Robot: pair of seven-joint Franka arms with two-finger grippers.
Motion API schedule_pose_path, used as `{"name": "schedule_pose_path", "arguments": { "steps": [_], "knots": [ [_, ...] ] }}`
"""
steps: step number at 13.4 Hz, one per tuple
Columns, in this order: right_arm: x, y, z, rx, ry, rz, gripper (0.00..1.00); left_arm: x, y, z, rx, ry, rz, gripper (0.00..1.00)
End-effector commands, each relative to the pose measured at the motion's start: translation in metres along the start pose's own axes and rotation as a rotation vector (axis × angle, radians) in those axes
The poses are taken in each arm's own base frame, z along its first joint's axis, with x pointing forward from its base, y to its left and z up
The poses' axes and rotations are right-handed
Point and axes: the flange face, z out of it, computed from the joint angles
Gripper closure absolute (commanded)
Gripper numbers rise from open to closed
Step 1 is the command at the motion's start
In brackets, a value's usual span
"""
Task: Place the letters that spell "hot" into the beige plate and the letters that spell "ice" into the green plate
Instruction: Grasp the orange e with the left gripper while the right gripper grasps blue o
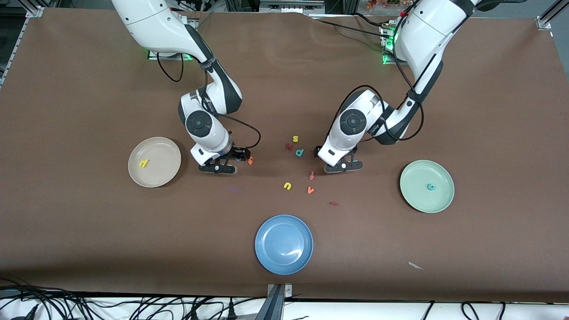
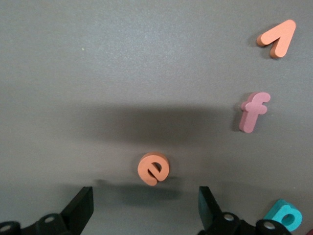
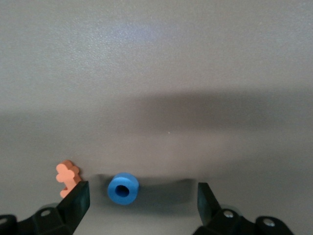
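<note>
Fingers, left gripper point(image 2: 145, 208): spread wide, empty, low over the counter point(image 1: 89, 249); orange e point(image 2: 153, 169) lies in the gap between the fingers point(image 2: 82, 208), slightly ahead of the tips, apart from both.
Fingers, right gripper point(image 3: 142, 203): spread wide, empty, low over the counter; blue o point(image 3: 122, 188) sits between the fingers point(image 3: 78, 200), closer to one; orange t point(image 3: 67, 177) just outside that same finger.
Risk, left: the e lies ahead of the tips, so closing without advancing could pinch only its edge and flick it away.
Risk, right: the o is off-centre, so the nearer finger may push it sideways; that finger may also knock the t aside on the way down.
Outlying letters, left gripper: red-orange f point(image 2: 253, 111), orange v point(image 2: 278, 38) and teal p point(image 2: 284, 217), all outside the span, not wanted.
Dark red i point(image 1: 333, 203): on the counter, well clear of both grippers.
Beige plate point(image 1: 171, 151): beside the right gripper, holds yellow h point(image 1: 143, 163).
Green plate point(image 1: 411, 198): near the left gripper, holds teal c point(image 1: 430, 187).
Blue plate point(image 1: 266, 258): unused, apart from both.
</note>
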Motion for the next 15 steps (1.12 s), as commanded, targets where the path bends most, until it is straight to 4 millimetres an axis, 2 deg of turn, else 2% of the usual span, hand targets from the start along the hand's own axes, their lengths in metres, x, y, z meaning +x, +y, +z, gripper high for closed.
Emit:
{"name": "schedule_pose_path", "arguments": {
  "steps": [1, 2, 6, 9, 11, 15],
  "knots": [
    [-0.0014, -0.0022, -0.0008, 0.007, 0.006, 0.009, 0.27, 0.0078, 0.004, 0.0033, 0.017, 0.029, 0.008, 0.13],
    [-0.0022, -0.0026, 0.0012, 0.005, 0.004, 0.007, 0.31, 0.0075, 0.0038, 0.0054, 0.021, 0.028, 0.006, 0.16],
    [-0.0046, -0.0076, 0.0049, 0.006, 0.001, 0.004, 0.32, 0.0106, 0.0047, 0.0085, 0.044, 0.055, -0.004, 0.29],
    [-0.0036, -0.0083, 0.0051, 0.008, 0.002, 0.006, 0.36, 0.0102, 0.0044, 0.0092, 0.044, 0.054, -0.015, 0.32],
    [-0.0042, -0.0091, 0.0052, 0.007, 0.002, 0.005, 0.5, 0.0081, 0.0064, 0.0096, 0.047, 0.052, -0.015, 0.35],
    [-0.0058, -0.01, 0.0082, 0.004, -0.002, 0.002, 0.59, 0.0073, 0.0067, 0.0091, 0.05, 0.05, -0.015, 0.36]
  ]
}}
